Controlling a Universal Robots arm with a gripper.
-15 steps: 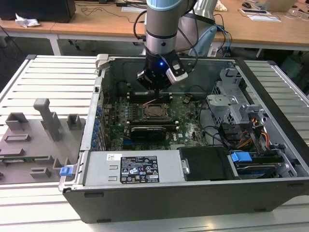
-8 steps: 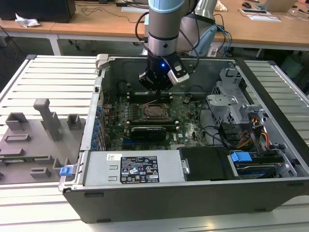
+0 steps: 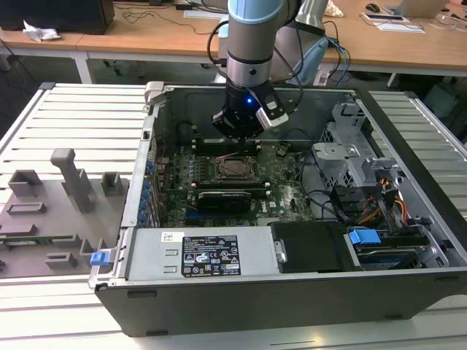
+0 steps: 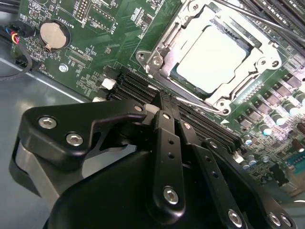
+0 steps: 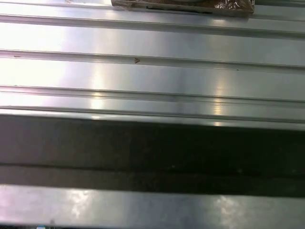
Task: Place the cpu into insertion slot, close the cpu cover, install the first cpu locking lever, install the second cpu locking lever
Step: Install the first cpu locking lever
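Inside the open computer case (image 3: 408, 182), the cpu (image 4: 212, 59) sits in the insertion slot (image 4: 159, 50) with the cpu cover (image 4: 264, 50) down over it, as the gripper (image 4: 166, 102), fingers pressed together and empty, hovers just beside a thin locking lever (image 4: 200, 102).

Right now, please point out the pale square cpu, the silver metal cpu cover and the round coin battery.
pale square cpu (image 4: 212, 59), second wrist view, face centre
silver metal cpu cover (image 4: 167, 42), second wrist view, frame edge
round coin battery (image 4: 53, 34), second wrist view, top face
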